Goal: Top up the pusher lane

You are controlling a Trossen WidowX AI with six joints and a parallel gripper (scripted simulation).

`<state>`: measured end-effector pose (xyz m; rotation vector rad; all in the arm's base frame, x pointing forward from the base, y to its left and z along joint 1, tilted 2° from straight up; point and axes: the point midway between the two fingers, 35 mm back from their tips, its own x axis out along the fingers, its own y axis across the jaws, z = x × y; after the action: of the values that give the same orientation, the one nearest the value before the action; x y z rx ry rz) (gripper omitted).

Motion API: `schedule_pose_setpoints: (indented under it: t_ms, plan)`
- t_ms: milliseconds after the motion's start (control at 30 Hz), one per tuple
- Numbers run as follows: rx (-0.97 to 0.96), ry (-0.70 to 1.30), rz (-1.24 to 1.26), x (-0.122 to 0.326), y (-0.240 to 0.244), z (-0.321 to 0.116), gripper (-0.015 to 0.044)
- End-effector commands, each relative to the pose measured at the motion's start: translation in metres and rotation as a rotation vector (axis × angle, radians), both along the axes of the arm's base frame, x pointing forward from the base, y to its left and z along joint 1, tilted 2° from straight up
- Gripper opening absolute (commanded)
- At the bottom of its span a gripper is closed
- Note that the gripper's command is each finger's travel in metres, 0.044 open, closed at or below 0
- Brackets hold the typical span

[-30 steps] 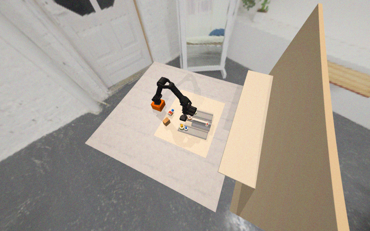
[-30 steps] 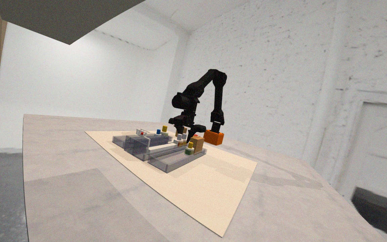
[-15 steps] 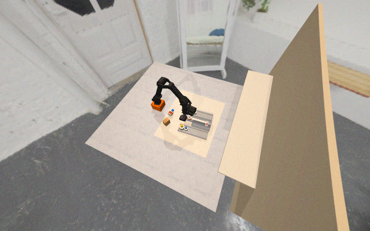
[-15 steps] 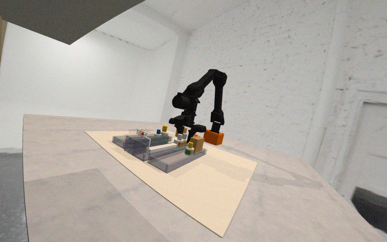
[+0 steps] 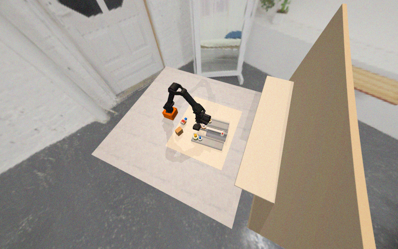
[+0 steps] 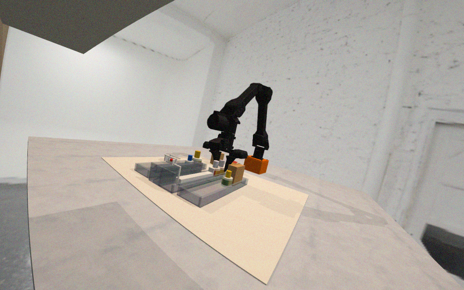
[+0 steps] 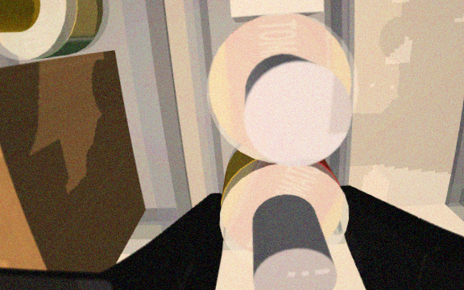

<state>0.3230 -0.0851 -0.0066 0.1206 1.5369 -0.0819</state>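
My gripper (image 7: 280, 200) (image 6: 221, 164) is shut on a white-lidded jar (image 7: 240, 225) with a grey knob; olive and red show on its side. The matching lane jar (image 7: 229, 101) (image 6: 213, 168) (image 5: 204, 126) stands upright in the sprung lane (image 6: 163, 176) (image 5: 217, 135), directly beyond the held jar. The two look in contact or almost so. The held jar is in line with the lane at its front end. A white piece (image 7: 276, 6), seemingly part of the pusher, is right behind the lane jar. The front stop and the held jar's base are hidden, so I cannot tell whether it rests on the floor.
A cardboard box (image 7: 75, 161) (image 6: 236, 173) stands beside the fingers, near a yellow-knobbed jar (image 7: 52, 24) (image 6: 226, 181). The opposite side lane (image 5: 208, 143) holds a yellow-knobbed jar (image 5: 195, 136) and a blue-knobbed jar (image 5: 200, 138). Another box (image 5: 179, 131) and a red-and-blue jar (image 5: 183, 121) are nearer the base.
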Motion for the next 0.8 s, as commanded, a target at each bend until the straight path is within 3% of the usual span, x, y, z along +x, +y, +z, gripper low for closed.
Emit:
schedule_pose_setpoints:
  t_ms: [0, 67, 467, 767]
  plan:
    - [-0.001, 0.0, 0.0, -0.001, 0.0, 0.0, 0.0]
    - [-0.001, 0.0, 0.0, -0.001, 0.0, 0.0, 0.0]
    - [-0.001, 0.0, 0.0, 0.0, 0.0, 0.0, 0.0302]
    - [-0.001, 0.0, 0.0, -0.001, 0.0, 0.02, 0.0302]
